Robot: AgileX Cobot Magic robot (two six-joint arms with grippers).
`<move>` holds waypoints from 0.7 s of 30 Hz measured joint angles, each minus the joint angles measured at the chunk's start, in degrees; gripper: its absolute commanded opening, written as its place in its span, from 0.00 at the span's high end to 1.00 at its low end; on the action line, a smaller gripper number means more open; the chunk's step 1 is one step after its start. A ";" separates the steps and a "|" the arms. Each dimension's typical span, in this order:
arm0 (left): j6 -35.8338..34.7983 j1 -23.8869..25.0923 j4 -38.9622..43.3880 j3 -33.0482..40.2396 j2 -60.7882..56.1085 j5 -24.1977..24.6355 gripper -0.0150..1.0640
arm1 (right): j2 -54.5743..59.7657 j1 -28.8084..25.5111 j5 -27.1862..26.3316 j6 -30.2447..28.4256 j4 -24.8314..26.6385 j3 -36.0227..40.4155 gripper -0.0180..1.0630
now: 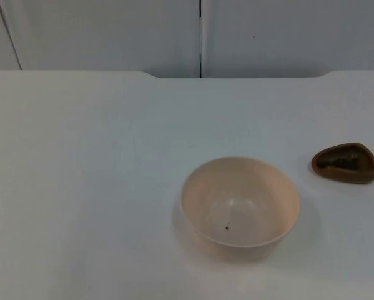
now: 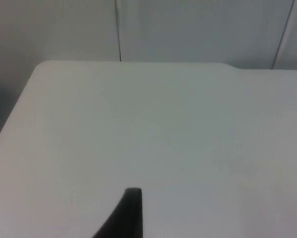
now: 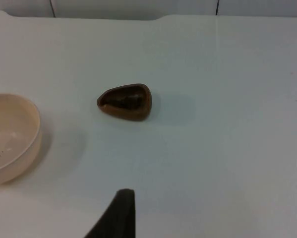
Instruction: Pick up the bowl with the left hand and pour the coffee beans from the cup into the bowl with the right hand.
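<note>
Bowl [image 1: 240, 209] upright on table [image 1: 80, 187], toward the front, right of centre. Cup [image 1: 345, 163] on table to bowl's right and a little behind it, near but apart. Beans inside cup; one speck in bowl. Partition wall [image 1: 99, 31] behind the table's far edge.

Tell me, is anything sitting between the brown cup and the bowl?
Nothing visible is. The brown cup and the cream bowl stand apart on the white table, with only bare table top between them.
</note>
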 measured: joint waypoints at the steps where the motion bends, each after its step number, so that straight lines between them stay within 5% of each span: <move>1: 0.00 0.00 -0.11 -0.12 0.48 -0.68 0.01 | 0.00 0.00 0.00 0.00 0.00 0.00 0.01; 21: 1.32 0.00 -4.68 -4.20 10.64 -8.45 0.01 | 0.00 0.00 0.00 0.00 0.00 0.00 0.01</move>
